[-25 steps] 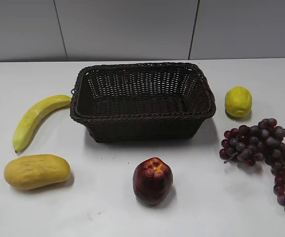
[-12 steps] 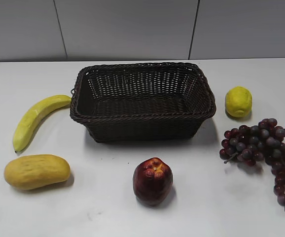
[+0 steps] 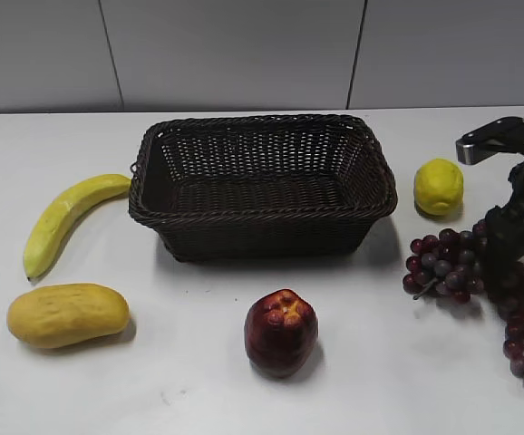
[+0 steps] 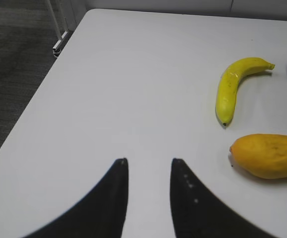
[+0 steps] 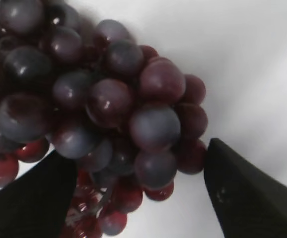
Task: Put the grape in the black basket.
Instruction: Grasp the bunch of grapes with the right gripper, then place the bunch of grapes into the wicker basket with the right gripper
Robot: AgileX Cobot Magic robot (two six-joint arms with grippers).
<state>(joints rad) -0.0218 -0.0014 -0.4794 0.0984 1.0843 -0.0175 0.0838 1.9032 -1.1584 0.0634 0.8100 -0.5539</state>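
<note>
At the right edge of the white table point(image 3: 198, 362), the right gripper point(image 5: 138, 186) is hanging directly over the grape point(image 3: 480, 267), its fingers spread wide with one dark fingertip on each side of the bunch's thick end and nothing yet held. The grape is lying on the table to the right of the black basket point(image 3: 262, 213), just below the lemon point(image 3: 438, 186) and well apart from the apple point(image 3: 281, 332).

The likeliest trouble, as I judge it, is a poor hold: round, smooth berries may be rolling out from between the fingers as they close, or the fingers may be catching only a few outer grapes, so the long trailing tail would be dragging or pulling the bunch loose on the lift. That tail could also be snagging on the braided rim.

Over on the left side, the left gripper point(image 4: 148, 171) is idling slightly open above bare table, near the banana point(image 4: 235, 87) and the mango point(image 4: 268, 155).
</note>
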